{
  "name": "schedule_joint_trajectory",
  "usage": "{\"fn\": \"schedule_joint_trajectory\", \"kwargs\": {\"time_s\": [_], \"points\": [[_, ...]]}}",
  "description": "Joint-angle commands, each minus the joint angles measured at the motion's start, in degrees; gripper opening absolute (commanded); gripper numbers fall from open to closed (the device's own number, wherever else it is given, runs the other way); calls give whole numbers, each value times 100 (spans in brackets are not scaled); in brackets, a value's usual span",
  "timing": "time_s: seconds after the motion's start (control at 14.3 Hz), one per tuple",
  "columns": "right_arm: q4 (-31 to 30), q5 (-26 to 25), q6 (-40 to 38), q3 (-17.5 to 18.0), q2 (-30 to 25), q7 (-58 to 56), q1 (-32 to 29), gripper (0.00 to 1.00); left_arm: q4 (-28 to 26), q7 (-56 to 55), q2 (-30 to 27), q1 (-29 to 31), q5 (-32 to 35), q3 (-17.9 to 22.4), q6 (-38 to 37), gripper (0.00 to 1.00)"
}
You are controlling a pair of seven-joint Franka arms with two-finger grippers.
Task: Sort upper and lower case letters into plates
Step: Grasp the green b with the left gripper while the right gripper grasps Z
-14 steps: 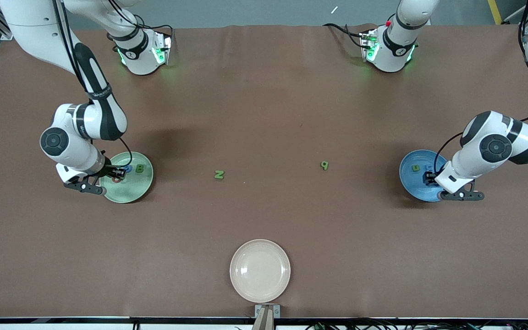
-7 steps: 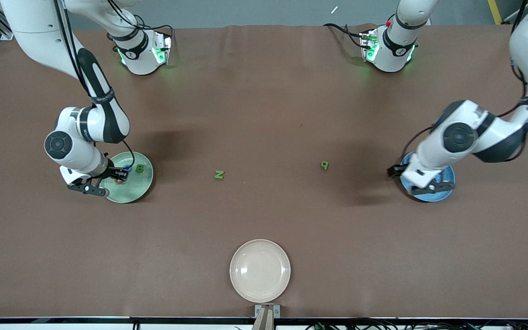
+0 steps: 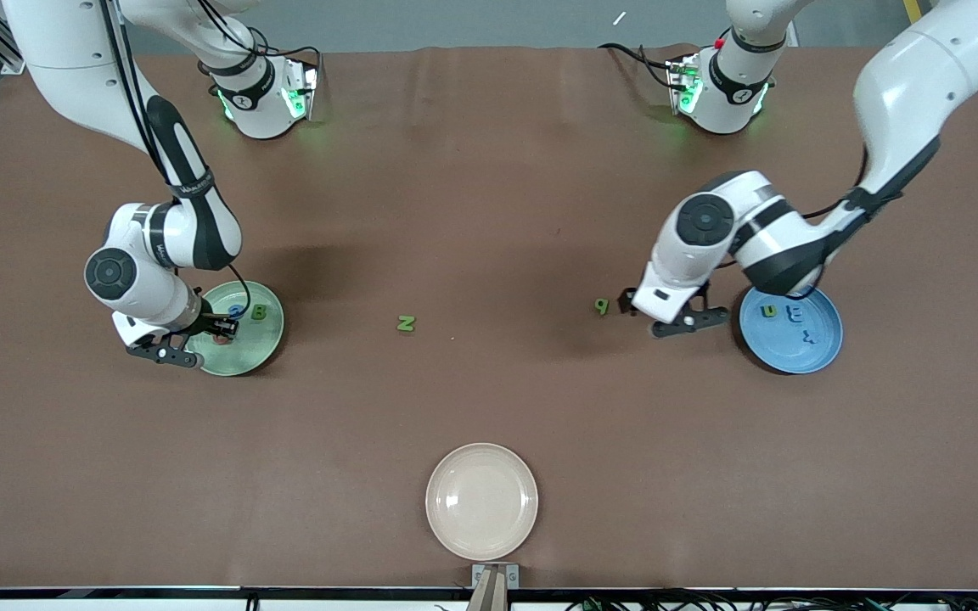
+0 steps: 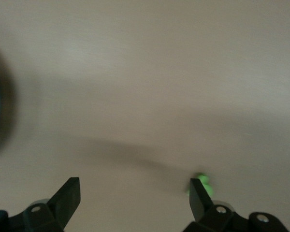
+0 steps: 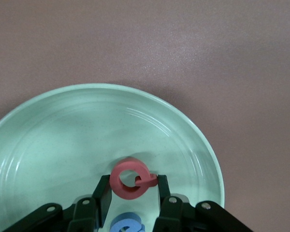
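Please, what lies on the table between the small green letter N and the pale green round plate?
Nothing: in the front view only bare brown table shows between the small green letter N and the pale green round plate.

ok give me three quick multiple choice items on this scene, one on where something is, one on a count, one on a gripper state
1. Where is the red letter?
A. on the cream plate
B. over the pale green plate, between the right gripper's fingers
C. on the bare table beside the green Z

2. How many green letters lie on the bare table, off any plate?
A. none
B. two
C. four

3. How do the left gripper's fingers stand?
A. open, holding nothing
B. shut on a blue letter
C. shut on the blue plate's rim

Key: 1 B, the right wrist view shows the right gripper clamped on it over the pale green plate. 2 B, only the green Z and the green q lie there. 3 A, the left gripper shows a wide empty gap over the table.
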Motion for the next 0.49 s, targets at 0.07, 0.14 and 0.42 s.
{"fn": "schedule_joint_trajectory", "kwargs": {"time_s": [0.07,0.14,0.42], "points": [[58,220,7,81,32,-53,-56,100,88,-48,-20,-770,-108,569,640,99],[58,220,6,81,32,-62,-47,100,89,-48,-20,-911,-107,710,789,99],[234,220,-317,90,-3,-18,31,100,89,-30,59,-1281,-116,1044,1195,99]]}}
